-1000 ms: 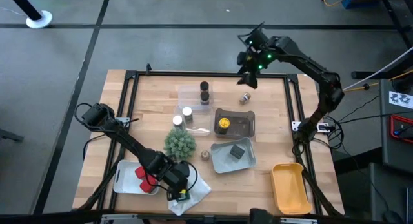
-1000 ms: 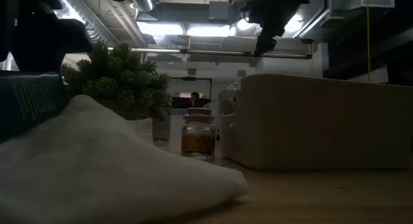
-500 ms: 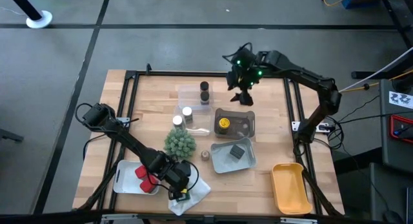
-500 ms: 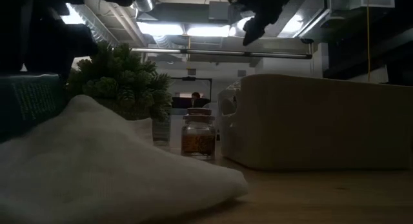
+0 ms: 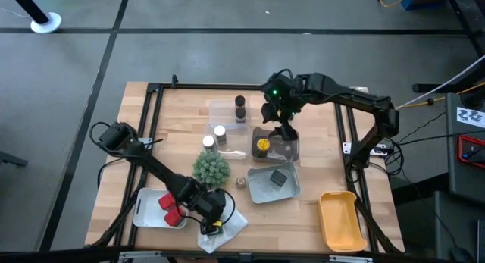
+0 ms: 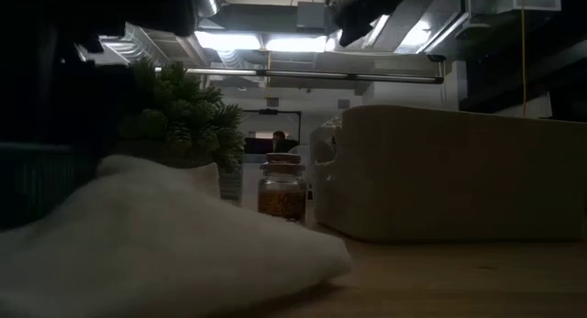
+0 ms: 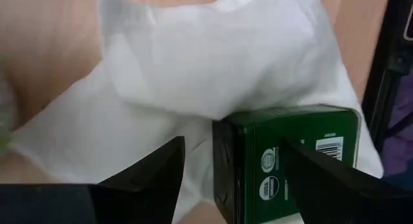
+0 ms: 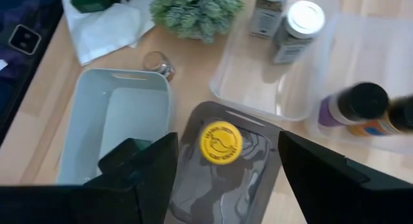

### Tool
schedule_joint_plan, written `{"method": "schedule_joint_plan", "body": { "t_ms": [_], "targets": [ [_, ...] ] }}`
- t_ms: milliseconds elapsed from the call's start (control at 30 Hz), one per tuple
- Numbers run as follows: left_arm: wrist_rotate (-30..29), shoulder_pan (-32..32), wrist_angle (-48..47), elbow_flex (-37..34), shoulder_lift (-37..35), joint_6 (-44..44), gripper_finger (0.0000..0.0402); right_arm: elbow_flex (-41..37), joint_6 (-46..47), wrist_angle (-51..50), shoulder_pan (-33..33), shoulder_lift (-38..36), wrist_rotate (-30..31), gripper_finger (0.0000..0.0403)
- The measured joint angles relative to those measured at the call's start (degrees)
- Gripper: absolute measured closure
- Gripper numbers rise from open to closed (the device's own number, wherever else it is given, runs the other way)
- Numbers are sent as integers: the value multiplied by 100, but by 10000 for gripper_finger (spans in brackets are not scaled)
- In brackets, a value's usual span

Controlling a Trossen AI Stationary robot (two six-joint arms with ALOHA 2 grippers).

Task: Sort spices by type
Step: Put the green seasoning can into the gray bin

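Spices sit spread over the light wooden table [image 5: 174,134] in the high view: a yellow-capped jar [image 5: 261,145] lies in a dark grey marbled tray [image 5: 290,148] near the centre, and a dark grey block [image 5: 279,177] rests in the pale grey tray [image 5: 256,186] at about 5 o'clock from it. Two white-capped jars [image 5: 214,136] stand in a clear plastic tray [image 5: 232,148] at 9 o'clock from the yellow cap, with two dark brown jars [image 5: 240,108] in a second clear tray at 11 o'clock. Red packets [image 5: 168,208] lie in a white tray [image 5: 144,210] at the table's 7 o'clock corner, beside a white thin plastic bag [image 5: 235,221]. The right gripper [image 5: 285,132] hangs over the marbled tray, fingers spread wide and holding nothing. The left gripper [image 7: 229,172] sits over the bag with its fingers around a green box [image 7: 290,162]. A green bushy plant [image 5: 211,168] stands mid-table, and a yellow tray [image 5: 339,221] lies at 5 o'clock.
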Motion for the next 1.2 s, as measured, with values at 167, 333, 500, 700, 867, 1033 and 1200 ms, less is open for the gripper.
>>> {"method": "schedule_joint_plan", "body": {
  "t_ms": [167, 333, 500, 700, 867, 1033, 1200],
  "targets": [
    [338, 44, 596, -309, 0, 24, 164, 0, 0, 4, 134, 0, 6, 136],
    [650, 72, 775, -453, 0, 19, 164, 0, 44, 3, 123, 0, 132, 136],
    [686, 108, 765, -468, 0, 20, 164, 0, 52, 5, 124, 0, 194, 136],
    [696, 175, 754, -470, 0, 20, 164, 0, 61, 6, 127, 0, 11, 136],
    [802, 250, 745, -470, -2, 22, 175, 0, 66, 6, 127, 0, -4, 136],
    [906, 293, 735, -470, -13, -130, 220, 0, 66, 6, 127, 0, -4, 136],
    [902, 293, 708, -472, -89, -199, 275, 0, 66, 8, 127, 0, -4, 136]
  ]
}}
